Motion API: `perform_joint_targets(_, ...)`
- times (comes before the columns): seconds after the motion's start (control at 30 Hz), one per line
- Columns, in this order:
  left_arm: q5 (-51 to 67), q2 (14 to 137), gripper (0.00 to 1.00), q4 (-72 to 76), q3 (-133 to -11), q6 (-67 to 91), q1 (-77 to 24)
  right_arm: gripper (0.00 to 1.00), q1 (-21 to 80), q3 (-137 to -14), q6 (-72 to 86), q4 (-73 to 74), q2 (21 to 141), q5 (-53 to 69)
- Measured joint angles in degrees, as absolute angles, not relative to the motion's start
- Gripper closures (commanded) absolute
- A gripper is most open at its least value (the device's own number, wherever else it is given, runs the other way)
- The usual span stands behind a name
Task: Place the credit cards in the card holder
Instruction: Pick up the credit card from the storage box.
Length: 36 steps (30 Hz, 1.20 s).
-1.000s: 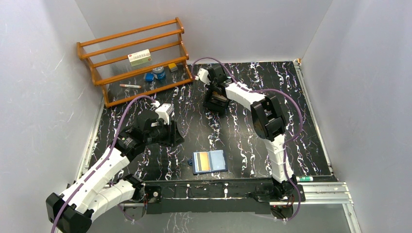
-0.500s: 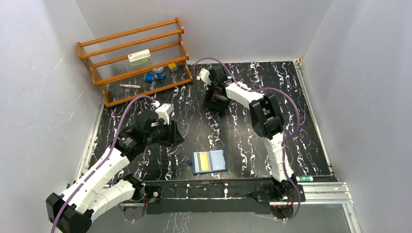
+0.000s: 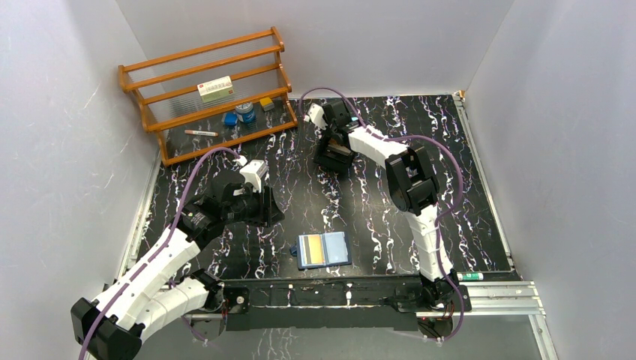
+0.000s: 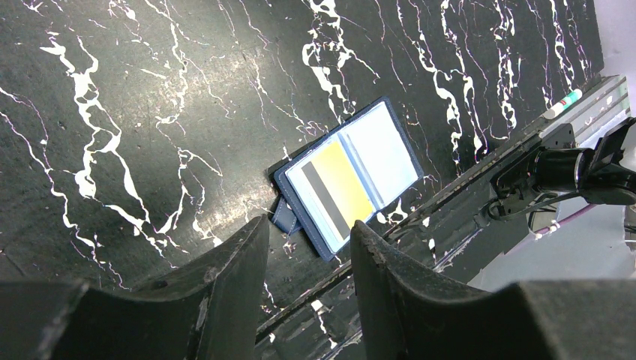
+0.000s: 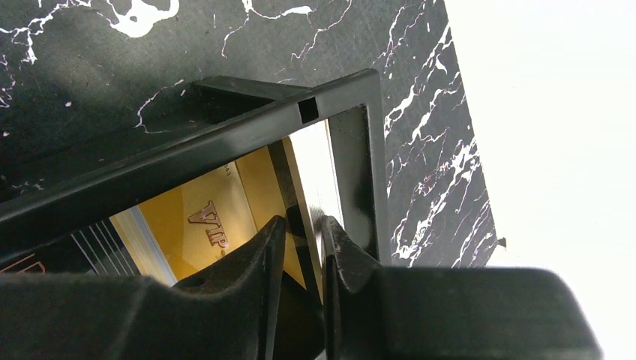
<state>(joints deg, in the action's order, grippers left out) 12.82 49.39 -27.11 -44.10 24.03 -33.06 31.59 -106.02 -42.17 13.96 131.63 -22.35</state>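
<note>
Credit cards [image 5: 217,217] are sitting as a gold stack inside a black tray [image 5: 352,82] at the far centre of the table [image 3: 427,112]. Scene L to R follows.

Far L, by the back wall, a wooden rack [image 3: 150,112] is standing w/ a white-and-green box [image 3: 215,89] lying on one of its shelves. A few small items are lying lower down, too small to tell.

Nearer & L of centre, the left gripper [image 3: 271,210] is hovering above the marble-pattern top. Its fingers [image 4: 240,255] are standing apart w/ nothing btwn them.

Just R of it, near the front edge, the card holder [image 3: 324,250] is lying open & flat, inside facing up. One gold card [image 4: 337,187] w/ a dark stripe is showing in its L half. The R half is showing pale blue & shiny. Holder & L gripper are not touching.

Further R & farther back, the right gripper [image 5: 301,225] is reaching down into the tray, well apart from the holder. Its fingers are sitting close together w/ the edge of the stack btwn them. A card marked "VIP" is facing the wrist cam. Whether they are actually clamping the stack, cannot tell.
</note>
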Motion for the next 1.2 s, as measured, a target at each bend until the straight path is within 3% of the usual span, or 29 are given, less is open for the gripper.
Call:
perform_joint_targets(0.23,12.82,49.39,0.57,-27.11,-44.10,24.03,-33.08,0.81,31.59,-107.26,-41.71,15.77,131.63,-22.33)
perform_joint_targets(0.53,12.82,49.39,0.56,-27.11,-44.10,24.05,-33.08,0.82,31.55,-109.08,-40.34,18.61,131.63,-22.15)
perform_joint_targets(0.73,12.69,49.39,0.56,-27.16,-44.10,24.08,-33.06,1.00,31.53,-112.12,-38.54,21.93,131.52,-20.95)
perform_joint_targets(1.2,10.68,49.39,0.55,-27.46,-44.10,31.11,-33.08,1.00,31.73,-109.51,-23.05,30.26,121.16,-14.81)
